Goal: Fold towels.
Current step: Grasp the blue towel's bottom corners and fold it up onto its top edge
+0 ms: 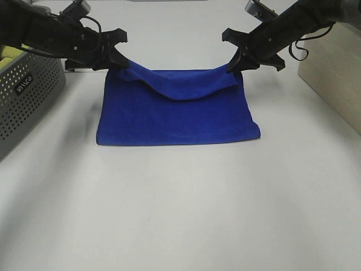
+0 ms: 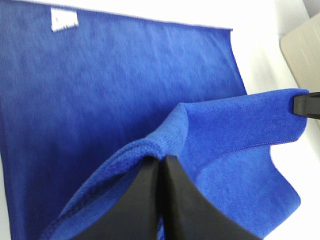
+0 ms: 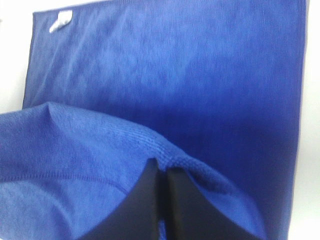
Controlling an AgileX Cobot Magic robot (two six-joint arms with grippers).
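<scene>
Royal-blue towel (image 1: 175,121) lies on the white table (image 1: 180,214), its near corners lifted — the left gripper (image 1: 119,61) and the right gripper (image 1: 234,66) each pressed together on one — and the sagging middle may crease, or a corner slip out, if they advance unevenly.

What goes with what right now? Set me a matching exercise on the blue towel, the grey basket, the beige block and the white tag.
Things:
1. royal-blue plush rectangular towel
2. grey perforated plastic basket
3. pale beige flat-sided block
4. small white fabric tag

Places or states:
A. at the right edge of the high view
B. near edge lifted and sagging in the middle, far part lying flat
C. by a towel corner that lies flat
D. at the left edge of the high view

Pairs: 1-B, 2-D, 3-A, 4-C
</scene>
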